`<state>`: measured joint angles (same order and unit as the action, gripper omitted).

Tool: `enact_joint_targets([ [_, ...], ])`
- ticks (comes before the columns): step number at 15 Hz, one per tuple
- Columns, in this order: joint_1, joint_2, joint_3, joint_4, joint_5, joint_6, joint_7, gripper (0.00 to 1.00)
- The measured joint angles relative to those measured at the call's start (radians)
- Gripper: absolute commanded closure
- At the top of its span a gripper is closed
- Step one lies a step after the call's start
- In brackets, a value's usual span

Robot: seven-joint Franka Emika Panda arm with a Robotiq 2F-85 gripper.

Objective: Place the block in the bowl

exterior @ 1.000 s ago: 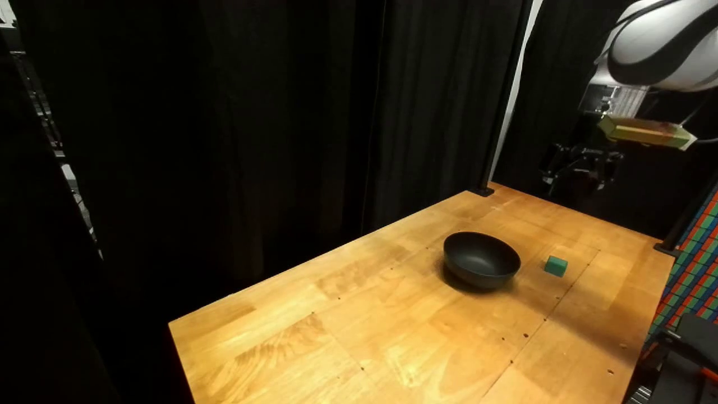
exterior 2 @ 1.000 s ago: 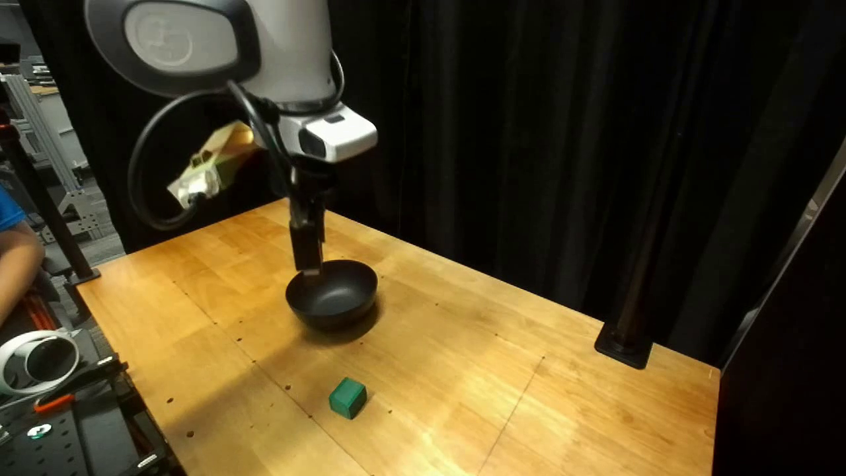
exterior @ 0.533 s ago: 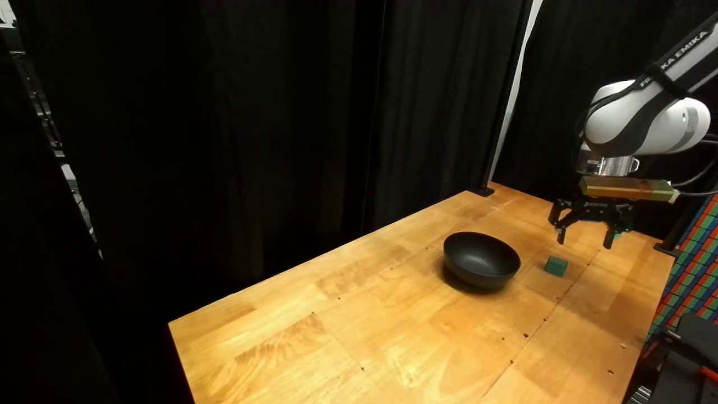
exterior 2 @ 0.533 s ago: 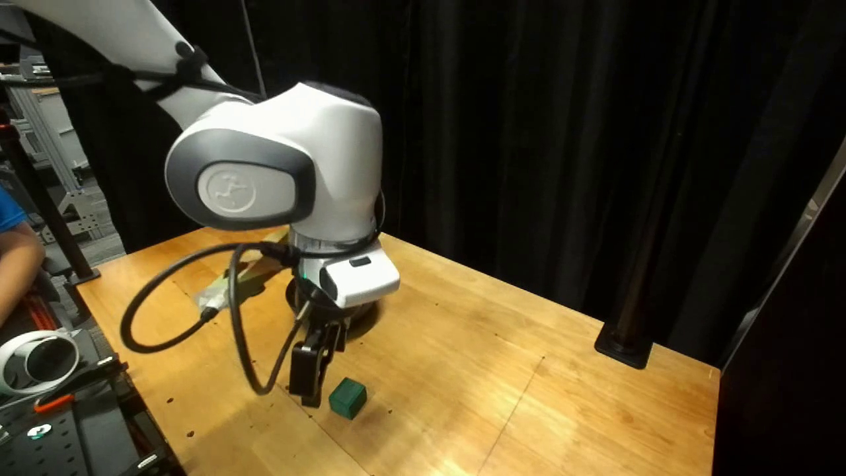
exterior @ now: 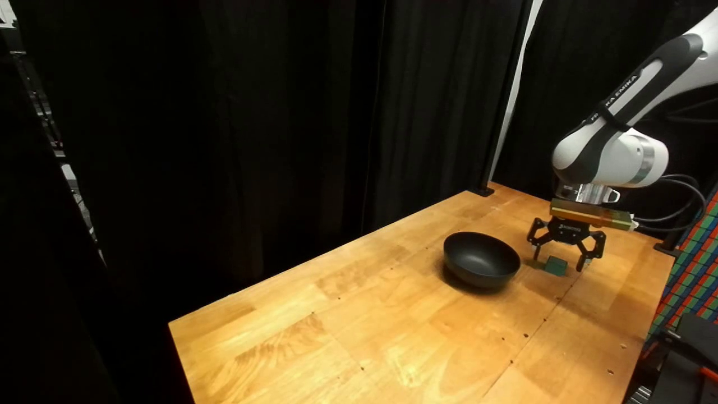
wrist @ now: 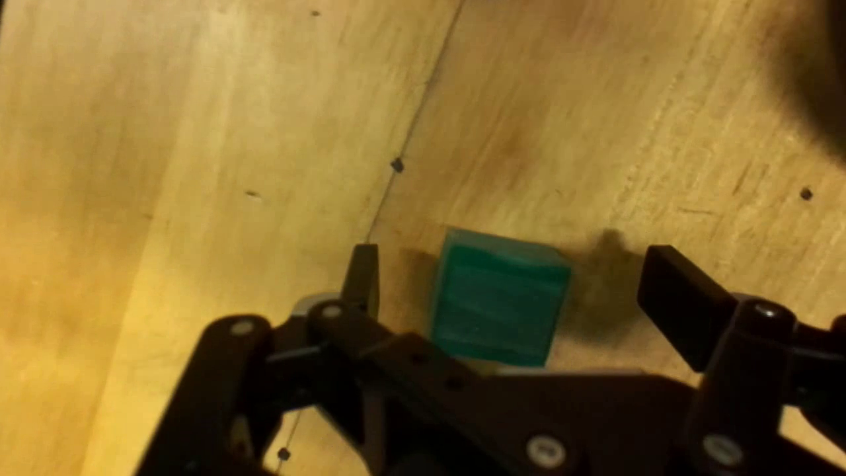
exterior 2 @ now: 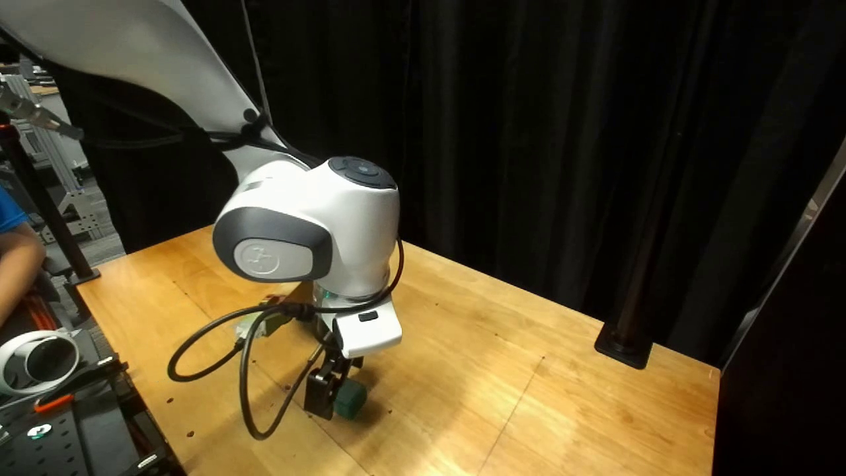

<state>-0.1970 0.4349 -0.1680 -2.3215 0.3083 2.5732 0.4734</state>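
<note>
My claw (exterior: pixel 558 262) straddles the block (wrist: pixel 499 304), jaws wide apart, gap on either side, nothing held. Block sits on the tabletop (exterior: pixel 387 325), near the bowl (exterior: pixel 481 261), apart from it. Bowl upright, same tabletop. Arm (exterior: pixel 628 160) shows in both exterior views. Dark curtain (exterior: pixel 280 140) behind.

Exterior views: you have the table (exterior: pixel 336 342) warm and bright, pale glare low in both; the curtain (exterior: pixel 252 140) drops to near black, folds barely legible. The arm (exterior 2: pixel 363 231) is brightly lit. Soft shadow under the bowl (exterior: pixel 481 262), faint sheen inside. Wrist view: yellow cast, focus soft; you see the gripper (wrist: pixel 519 284) nearly silhouetted, its screws (wrist: pixel 546 451) catching light, shadow either side of the block (wrist: pixel 499 307).
</note>
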Motion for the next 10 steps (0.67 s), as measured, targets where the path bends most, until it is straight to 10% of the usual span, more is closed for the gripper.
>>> enact_joint_targets([
  [7,-0.003,0.044,-0.004,0.050,0.026,0.046,-0.003,0.74],
  [10,-0.015,0.045,-0.005,0.059,0.039,-0.012,-0.003,0.79],
])
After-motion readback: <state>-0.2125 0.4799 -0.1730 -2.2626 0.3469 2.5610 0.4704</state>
